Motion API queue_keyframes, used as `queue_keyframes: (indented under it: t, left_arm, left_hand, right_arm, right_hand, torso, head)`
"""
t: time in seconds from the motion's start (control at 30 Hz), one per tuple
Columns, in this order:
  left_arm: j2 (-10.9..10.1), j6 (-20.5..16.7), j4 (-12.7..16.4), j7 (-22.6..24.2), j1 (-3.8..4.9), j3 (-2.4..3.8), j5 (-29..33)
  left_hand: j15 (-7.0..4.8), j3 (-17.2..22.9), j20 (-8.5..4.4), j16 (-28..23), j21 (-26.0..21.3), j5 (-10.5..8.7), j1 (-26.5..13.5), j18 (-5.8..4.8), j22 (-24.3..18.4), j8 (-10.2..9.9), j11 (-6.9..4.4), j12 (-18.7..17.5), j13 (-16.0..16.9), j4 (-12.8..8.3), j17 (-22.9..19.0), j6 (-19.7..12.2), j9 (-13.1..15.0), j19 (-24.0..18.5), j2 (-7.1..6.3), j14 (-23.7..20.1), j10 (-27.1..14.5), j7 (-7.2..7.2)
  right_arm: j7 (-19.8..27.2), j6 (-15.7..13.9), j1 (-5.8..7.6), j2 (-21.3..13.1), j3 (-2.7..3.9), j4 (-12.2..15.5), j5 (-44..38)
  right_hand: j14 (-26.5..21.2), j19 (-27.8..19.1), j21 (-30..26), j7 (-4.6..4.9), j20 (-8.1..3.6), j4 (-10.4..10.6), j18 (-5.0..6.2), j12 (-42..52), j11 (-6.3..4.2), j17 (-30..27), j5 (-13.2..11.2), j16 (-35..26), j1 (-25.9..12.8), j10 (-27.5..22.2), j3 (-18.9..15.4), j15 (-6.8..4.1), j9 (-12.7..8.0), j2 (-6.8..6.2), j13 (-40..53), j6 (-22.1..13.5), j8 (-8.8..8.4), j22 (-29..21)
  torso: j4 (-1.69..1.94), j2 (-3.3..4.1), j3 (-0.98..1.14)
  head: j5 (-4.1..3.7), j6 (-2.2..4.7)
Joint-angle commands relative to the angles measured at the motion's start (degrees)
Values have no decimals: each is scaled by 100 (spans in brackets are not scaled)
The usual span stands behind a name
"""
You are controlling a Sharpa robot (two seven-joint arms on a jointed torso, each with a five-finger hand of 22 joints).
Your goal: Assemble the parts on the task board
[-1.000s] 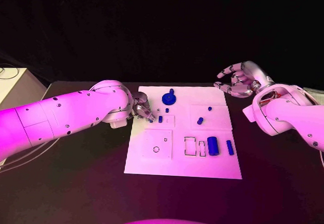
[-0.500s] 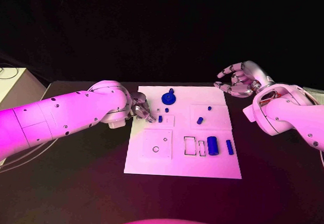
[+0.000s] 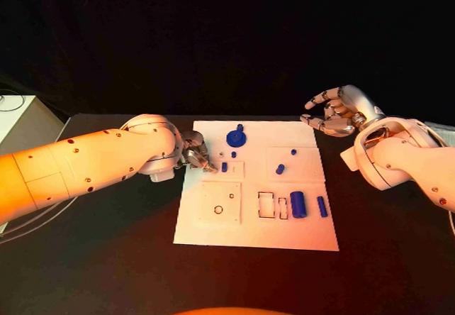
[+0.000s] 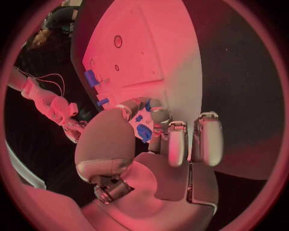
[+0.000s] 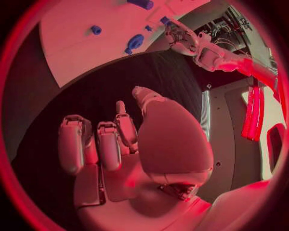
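Fingertips (image 3: 199, 164) of the left hand (image 3: 195, 150) bunched together over the task board's (image 3: 254, 230) left edge, while the right hand (image 3: 335, 112) hung loosely curled, empty, beyond its far right corner.

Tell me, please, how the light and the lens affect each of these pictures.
Head view: orange light washes the left arm and the task board, and the background is black. Left wrist view: red light, and the board's straight edge bends. Right wrist view: red light too, with the right hand looming large in the circle.
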Motion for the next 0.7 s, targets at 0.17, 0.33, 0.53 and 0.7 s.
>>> queue_keyframes:
  t: [0.17, 0.33, 0.53, 0.7]
  left_arm:
    - [-49, 288, 82, -42, -52, -28, -21]
    - [-110, 319, 158, -37, -54, -22, -11]
    - [-188, 327, 248, -31, -54, -9, -9]
    - [-261, 346, 308, -29, -57, -1, -26]
  left_hand:
    - [9, -305, 0, 19, -65, -28, -31, -45, 303, 29, 31, -27, -39, 239, 1509, -29, -11, -17, -146, 596, -68, 50]
    - [17, -455, 8, 17, -88, -112, 24, -37, 274, 40, 39, -43, -64, 392, 1506, -52, -12, -38, -164, 595, -94, 58]
    - [23, -534, 13, -7, -121, -159, 116, -26, 228, 43, 47, -71, -105, 467, 1473, -87, -11, -70, -166, 583, -131, 66]
    - [31, -595, 18, -21, -138, -172, 269, -20, 207, 57, 54, -82, -126, 505, 1455, -123, -3, -87, -161, 577, -167, 73]
  right_arm:
    - [42, -6, -2, -7, 2, 9, -20]
    - [43, -5, -2, -8, 2, 7, -20]
    - [44, -5, -3, -14, 2, 5, -20]
    - [43, -4, -3, -18, 2, 5, -20]
  right_hand:
    - [445, 143, -11, 14, 10, -7, 89, -24, 1, 981, 23, -17, -55, -30, 26, -18, 5, -23, -10, -40, -22, 693]
    - [445, 143, -11, 14, 10, -7, 89, -24, 1, 981, 23, -17, -55, -30, 26, -18, 5, -23, -10, -40, -22, 693]
    - [445, 143, -11, 14, 10, -7, 89, -24, 1, 981, 23, -17, -55, -30, 26, -18, 5, -23, -10, -40, -22, 693]
    - [442, 144, -22, 14, 8, -10, 91, -30, 0, 968, 30, -27, -67, -34, 34, -19, 9, -29, -19, -45, -24, 687]
  torso:
    - [2, -2, -2]
    - [5, -9, -1]
    - [6, -7, -3]
    - [2, -5, -1]
  head:
    - [-8, 10]
    - [-13, 18]
    - [-18, 30]
    - [-19, 41]
